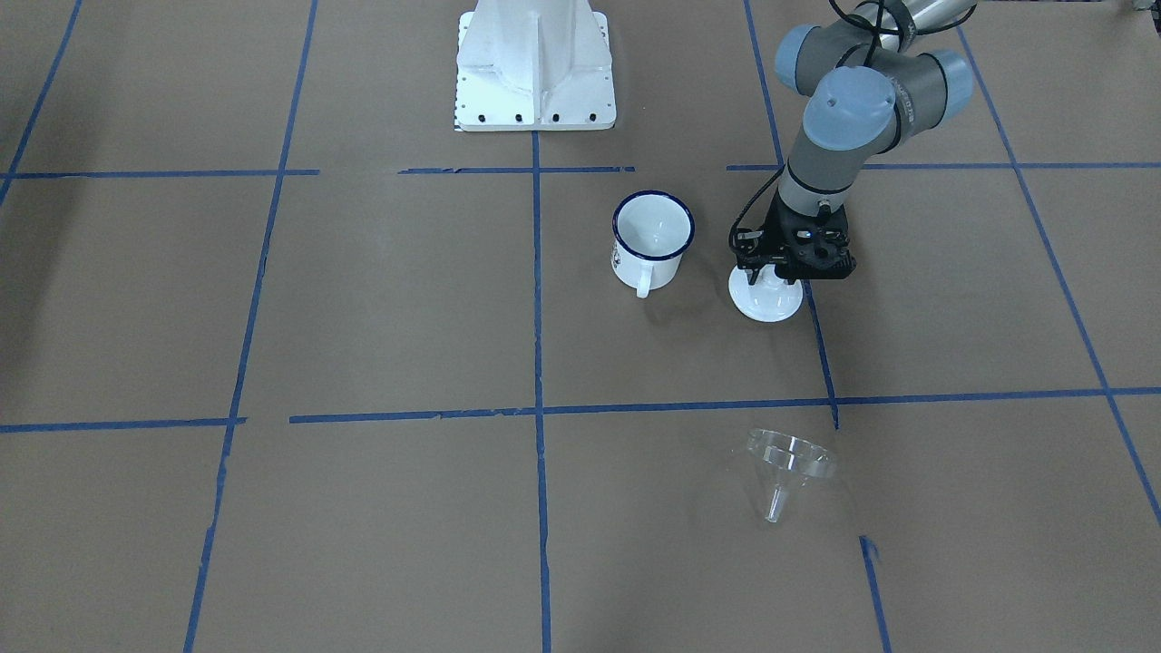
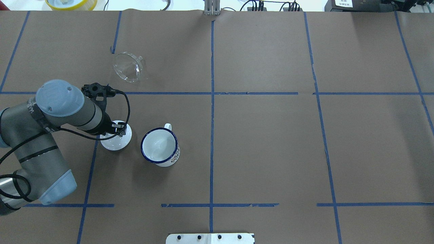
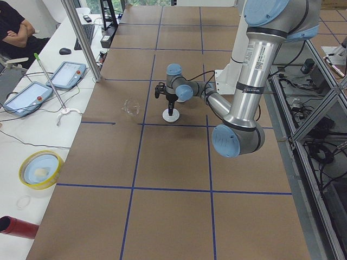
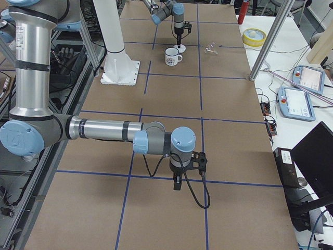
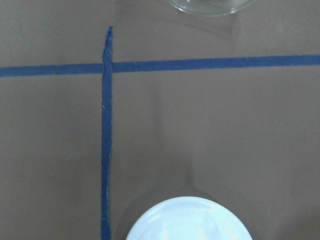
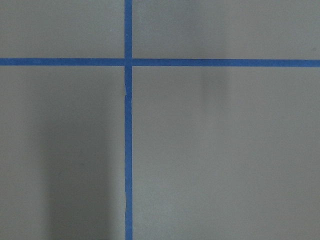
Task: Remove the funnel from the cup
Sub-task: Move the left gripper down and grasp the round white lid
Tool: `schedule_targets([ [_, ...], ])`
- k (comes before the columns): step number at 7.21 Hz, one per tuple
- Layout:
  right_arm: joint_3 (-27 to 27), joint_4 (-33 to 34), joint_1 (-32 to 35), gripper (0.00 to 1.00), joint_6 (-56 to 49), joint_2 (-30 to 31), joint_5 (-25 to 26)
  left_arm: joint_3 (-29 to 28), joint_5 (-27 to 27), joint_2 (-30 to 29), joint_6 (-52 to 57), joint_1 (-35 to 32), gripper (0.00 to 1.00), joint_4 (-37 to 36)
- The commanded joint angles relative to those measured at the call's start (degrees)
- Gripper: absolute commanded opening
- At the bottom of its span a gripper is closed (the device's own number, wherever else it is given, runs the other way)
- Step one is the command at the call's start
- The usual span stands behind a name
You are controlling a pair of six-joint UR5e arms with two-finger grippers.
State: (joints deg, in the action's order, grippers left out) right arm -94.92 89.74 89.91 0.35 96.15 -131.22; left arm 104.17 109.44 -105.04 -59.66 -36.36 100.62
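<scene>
The clear funnel (image 1: 787, 467) lies on its side on the brown paper, apart from the cup; it also shows in the overhead view (image 2: 129, 66). The white cup (image 1: 651, 238) with a dark blue rim stands upright and empty (image 2: 160, 146). My left gripper (image 1: 773, 279) points down over a white round lid (image 1: 766, 307) beside the cup, with its jaws on either side of the lid's knob and apparently open. My right gripper (image 4: 178, 183) hangs over bare paper far from these; whether it is open or shut cannot be told.
The lid (image 2: 116, 140) rests on the table to the left of the cup in the overhead view. The robot's white base (image 1: 535, 68) stands behind the cup. Blue tape lines cross the paper. A yellow bowl (image 2: 71, 3) sits beyond the far edge.
</scene>
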Motion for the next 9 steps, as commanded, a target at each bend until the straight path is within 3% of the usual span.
schedule_targets([
  [1,0.0,0.0,0.0,1.0,0.0,0.0,0.0,0.2,0.0,0.3,0.2,-0.5,0.43,-0.2],
  [3,0.0,0.0,0.0,1.0,0.0,0.0,0.0,1.2,0.0,0.3,0.2,-0.7,0.29,-0.3],
  [5,0.0,0.0,0.0,1.0,0.0,0.0,0.0,2.0,0.0,0.4,0.2,-1.0,0.0,-0.5],
  [6,0.0,0.0,0.0,1.0,0.0,0.0,0.0,3.7,0.0,0.8,0.2,-1.2,0.0,-1.2],
  [7,0.0,0.0,0.0,1.0,0.0,0.0,0.0,8.4,0.0,1.7,0.2,-1.8,0.0,-5.7],
  [9,0.0,0.0,0.0,1.0,0.0,0.0,0.0,14.9,0.1,-2.0,-0.3,-3.8,0.0,-17.5],
])
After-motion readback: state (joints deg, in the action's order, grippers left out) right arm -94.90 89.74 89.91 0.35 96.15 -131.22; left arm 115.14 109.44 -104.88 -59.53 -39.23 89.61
